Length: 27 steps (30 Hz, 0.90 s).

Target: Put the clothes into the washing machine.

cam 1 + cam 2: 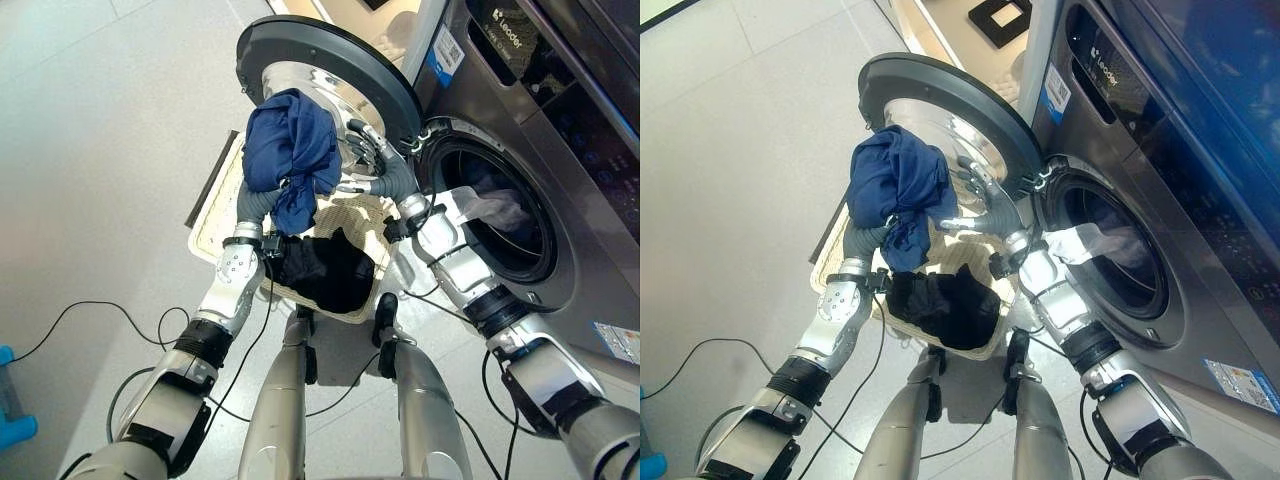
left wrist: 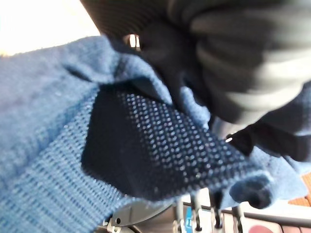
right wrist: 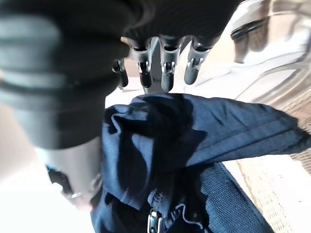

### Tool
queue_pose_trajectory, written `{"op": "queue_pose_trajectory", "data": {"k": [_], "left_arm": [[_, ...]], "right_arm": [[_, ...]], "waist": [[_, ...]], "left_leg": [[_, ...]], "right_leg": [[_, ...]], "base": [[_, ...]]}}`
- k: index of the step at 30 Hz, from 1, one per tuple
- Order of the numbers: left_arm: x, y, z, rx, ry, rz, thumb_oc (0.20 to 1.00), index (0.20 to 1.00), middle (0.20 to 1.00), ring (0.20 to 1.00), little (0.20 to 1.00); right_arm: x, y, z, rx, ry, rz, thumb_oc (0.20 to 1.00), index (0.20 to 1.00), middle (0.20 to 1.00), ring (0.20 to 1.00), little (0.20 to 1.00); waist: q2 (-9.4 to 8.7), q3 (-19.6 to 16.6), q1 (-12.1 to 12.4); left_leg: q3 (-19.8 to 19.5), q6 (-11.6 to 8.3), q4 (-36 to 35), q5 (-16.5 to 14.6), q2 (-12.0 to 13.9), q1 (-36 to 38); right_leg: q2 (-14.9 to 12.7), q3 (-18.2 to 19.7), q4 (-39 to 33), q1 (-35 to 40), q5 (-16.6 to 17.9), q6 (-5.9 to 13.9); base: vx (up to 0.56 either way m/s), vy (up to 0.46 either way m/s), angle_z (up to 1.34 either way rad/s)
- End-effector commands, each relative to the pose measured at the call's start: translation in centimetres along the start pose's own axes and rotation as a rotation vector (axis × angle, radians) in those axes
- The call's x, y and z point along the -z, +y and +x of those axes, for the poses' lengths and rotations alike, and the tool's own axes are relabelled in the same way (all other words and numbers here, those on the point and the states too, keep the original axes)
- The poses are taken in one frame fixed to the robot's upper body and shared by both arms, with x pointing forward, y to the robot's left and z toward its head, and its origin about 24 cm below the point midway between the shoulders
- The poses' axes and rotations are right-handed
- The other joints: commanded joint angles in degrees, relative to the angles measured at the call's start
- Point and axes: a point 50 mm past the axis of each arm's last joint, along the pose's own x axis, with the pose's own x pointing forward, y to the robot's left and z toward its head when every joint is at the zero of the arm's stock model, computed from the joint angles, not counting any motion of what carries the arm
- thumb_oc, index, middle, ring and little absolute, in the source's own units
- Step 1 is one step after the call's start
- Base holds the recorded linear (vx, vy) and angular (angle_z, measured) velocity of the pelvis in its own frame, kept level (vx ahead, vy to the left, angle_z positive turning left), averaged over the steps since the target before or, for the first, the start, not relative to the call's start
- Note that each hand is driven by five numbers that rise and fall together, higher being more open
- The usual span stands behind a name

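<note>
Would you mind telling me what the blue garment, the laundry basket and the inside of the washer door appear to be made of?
The blue garment looks like soft knit fabric: the left wrist view shows a ribbed weave and a dotted mesh patch. The laundry basket seems pale plastic or woven fibre with a perforated wall; I can't tell which. The washer door has a dark matte rim, and its inside looks like shiny glass.

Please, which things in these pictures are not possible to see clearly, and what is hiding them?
- Left hand: in the left eye view, the bunched dark blue garment drapes over it, hiding its fingers.
- Woven cream laundry basket: its floor lies under the black clothing.
- Grey washing machine drum: deep interior is dark; only pale cloth shows at the opening.
</note>
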Motion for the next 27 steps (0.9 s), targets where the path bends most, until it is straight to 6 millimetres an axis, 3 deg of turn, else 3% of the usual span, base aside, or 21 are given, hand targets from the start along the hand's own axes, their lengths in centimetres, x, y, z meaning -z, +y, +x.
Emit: {"op": "queue_pose_trajectory", "data": {"k": [1,7,15,17,20,27], "left_arm": [[-4.1,-1.7,2.0,0.100,-0.189,-0.015,0.200,0.200,0.200,0.200,0.200],[-4.7,-2.2,2.5,0.150,-0.219,0.032,0.200,0.200,0.200,0.200,0.200],[-5.0,-2.5,2.7,0.194,-0.239,0.047,0.200,0.200,0.200,0.200,0.200],[-5.3,-2.8,2.9,0.223,-0.255,0.064,0.200,0.200,0.200,0.200,0.200],[-5.5,-3.1,3.1,0.236,-0.267,0.083,0.200,0.200,0.200,0.200,0.200],[-5.4,-3.3,3.2,0.239,-0.279,0.158,0.200,0.200,0.200,0.200,0.200]], "right_arm": [[-2.9,-0.4,1.3,-0.021,-0.127,0.027,1.000,1.000,1.000,1.000,1.000],[-3.6,-0.7,2.2,-0.044,-0.144,0.089,1.000,1.000,1.000,1.000,1.000],[-3.3,0.2,2.8,-0.176,-0.094,0.174,1.000,1.000,1.000,1.000,1.000],[-2.3,1.4,2.8,-0.302,-0.029,0.289,1.000,1.000,1.000,1.000,1.000],[-2.0,1.7,2.8,-0.343,-0.024,0.355,1.000,1.000,1.000,1.000,1.000],[-2.9,2.8,3.4,-0.399,-0.082,0.477,1.000,1.000,1.000,1.000,1.000]], "waist": [[-0.44,-0.7,1.9],[-0.28,-0.7,2.2],[-0.20,-0.7,2.4],[-0.24,-0.7,2.6],[-0.26,-0.7,2.9],[-0.27,-0.7,2.9]], "left_leg": [[2.5,-0.28,6.0,-9.5,-3.9,1.9],[2.4,-0.35,6.4,-9.4,-4.0,1.9],[2.0,-0.44,6.6,-9.4,-4.2,2.1],[1.8,-0.59,6.5,-9.4,-4.4,2.4],[1.7,-0.64,6.6,-9.3,-4.4,2.3],[1.4,-0.83,6.6,-9.1,-4.6,2.3]], "right_leg": [[0.1,-1.4,1.4,2.0,-2.1,4.51],[-0.2,-1.7,1.1,2.3,-1.8,4.39],[-0.3,-1.8,1.0,2.5,-1.7,4.29],[-0.4,-1.8,0.9,2.9,-1.8,4.20],[-0.4,-2.0,0.9,2.9,-1.8,4.15],[-0.2,-2.0,0.4,3.2,-1.6,4.16]], "base": [[-0.01,-0.003,0.05],[0.00,-0.001,0.01],[0.00,0.000,0.00],[0.00,0.000,0.00],[0.00,0.000,0.00],[0.00,-0.004,0.00]]}}
